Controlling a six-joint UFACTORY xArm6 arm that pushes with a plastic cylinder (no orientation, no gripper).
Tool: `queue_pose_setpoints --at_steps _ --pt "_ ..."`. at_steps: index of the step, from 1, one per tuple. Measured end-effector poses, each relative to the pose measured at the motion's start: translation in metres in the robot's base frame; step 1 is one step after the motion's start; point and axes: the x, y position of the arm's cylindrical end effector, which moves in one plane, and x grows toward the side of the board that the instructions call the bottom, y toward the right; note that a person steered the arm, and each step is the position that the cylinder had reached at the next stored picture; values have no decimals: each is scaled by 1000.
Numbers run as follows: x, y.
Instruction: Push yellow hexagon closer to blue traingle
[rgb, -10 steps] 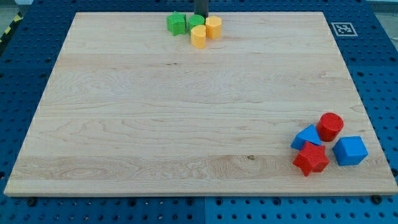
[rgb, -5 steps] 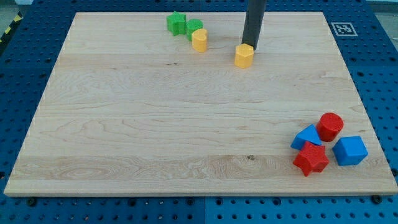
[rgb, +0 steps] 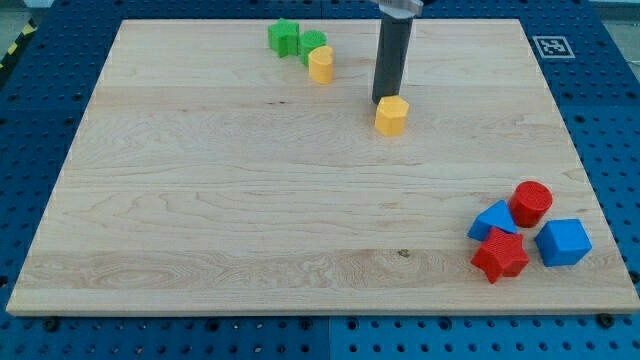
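Observation:
The yellow hexagon (rgb: 391, 115) lies on the wooden board (rgb: 250, 200), right of centre in the upper part. My tip (rgb: 383, 100) touches its upper left edge, with the dark rod rising straight up from there. The blue triangle (rgb: 492, 219) lies far off at the lower right, between a red cylinder (rgb: 531, 203) and a red star-shaped block (rgb: 500, 256).
A blue cube (rgb: 563, 242) sits right of the red star. At the top edge are a green star-like block (rgb: 285, 38), a green block (rgb: 314, 45) and a yellow block (rgb: 320, 65), close together. A marker tag (rgb: 552, 46) is at the board's top right.
The yellow hexagon left the top cluster, moving right and down, then further down. My tip followed it and now sits at its upper left.

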Motion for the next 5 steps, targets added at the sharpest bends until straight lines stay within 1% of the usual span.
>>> queue_pose_setpoints --at_steps 2,4,5 --pt "67 7" --pt "129 34" --pt "123 5"
